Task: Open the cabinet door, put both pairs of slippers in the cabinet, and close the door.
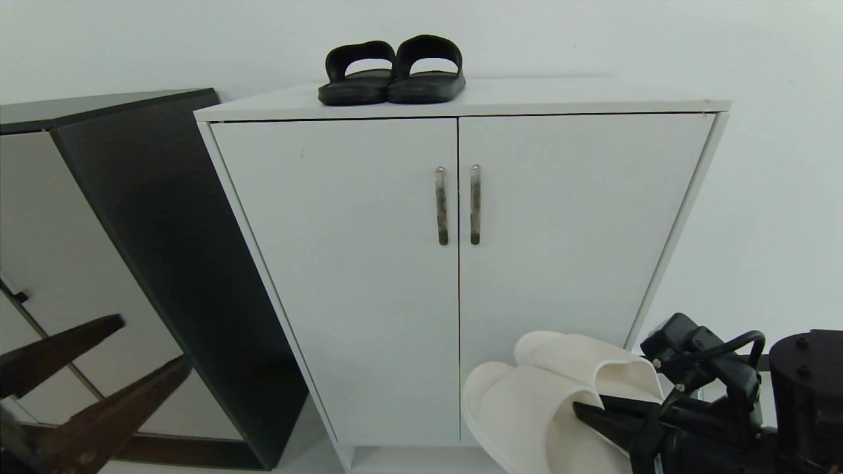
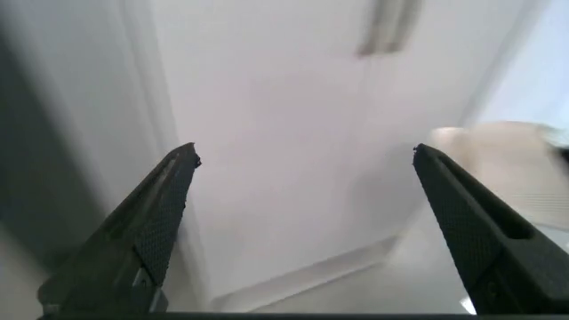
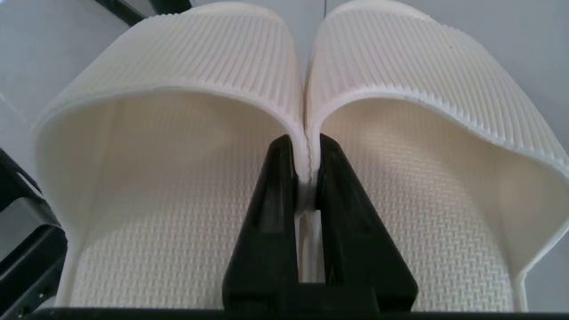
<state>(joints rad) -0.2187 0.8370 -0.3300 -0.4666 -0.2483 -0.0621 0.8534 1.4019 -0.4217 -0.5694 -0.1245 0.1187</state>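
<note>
A white two-door cabinet (image 1: 369, 276) stands before me, both doors closed, with two metal handles (image 1: 442, 205) at the centre seam. A black pair of slippers (image 1: 392, 71) rests on its top. My right gripper (image 1: 586, 411) is low at the right, in front of the right door, shut on the inner edges of a white pair of slippers (image 1: 546, 395), which it holds in the air. In the right wrist view its fingers (image 3: 276, 204) pinch the two white slippers (image 3: 178, 151) together. My left gripper (image 1: 155, 342) is open at the lower left, its fingers (image 2: 164, 204) spread before the left door (image 2: 293, 151).
A dark cabinet with a mirrored or glossy front (image 1: 178, 263) stands close against the white cabinet's left side. A plain white wall (image 1: 777, 197) lies behind and to the right. Pale floor (image 1: 316, 454) shows beneath the cabinet's base.
</note>
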